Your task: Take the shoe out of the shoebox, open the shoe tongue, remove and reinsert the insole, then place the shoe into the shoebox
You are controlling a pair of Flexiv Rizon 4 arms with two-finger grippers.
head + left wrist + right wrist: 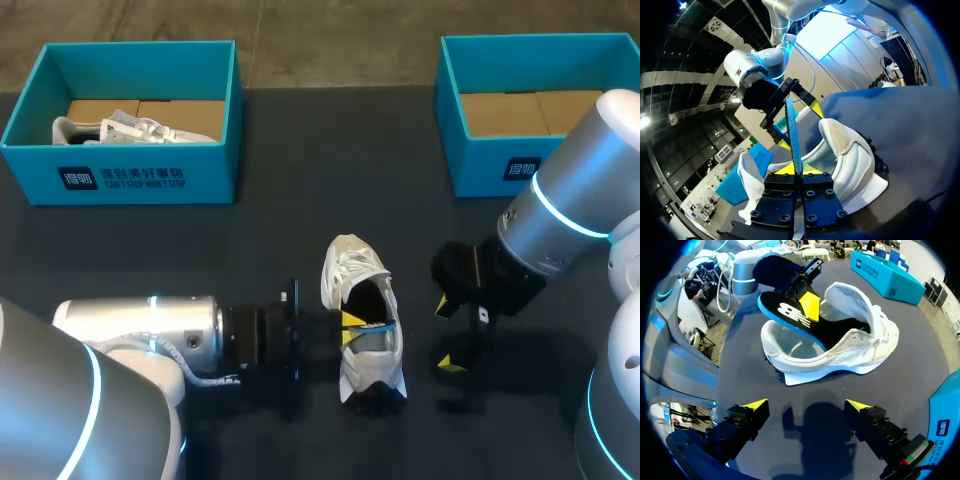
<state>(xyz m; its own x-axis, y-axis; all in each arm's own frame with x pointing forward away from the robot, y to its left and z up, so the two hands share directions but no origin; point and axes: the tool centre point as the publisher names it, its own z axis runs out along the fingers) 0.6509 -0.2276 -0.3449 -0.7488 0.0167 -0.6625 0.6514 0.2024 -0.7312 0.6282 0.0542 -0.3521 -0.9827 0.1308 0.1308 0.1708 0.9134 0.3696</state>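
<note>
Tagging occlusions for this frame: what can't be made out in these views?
- Front of the insole: right wrist view, hidden inside the shoe.
- One of the left fingers: right wrist view, hidden under the insole.
- Second shoe: head view, lower part behind the left box front wall.
- Right box: head view, near corner covered by the right arm, far side cut by the edge.

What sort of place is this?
Likely a robot practice bench: two arms at a dark table, two teal shoeboxes, and a white shoe whose insole the left fingers pinch.
</note>
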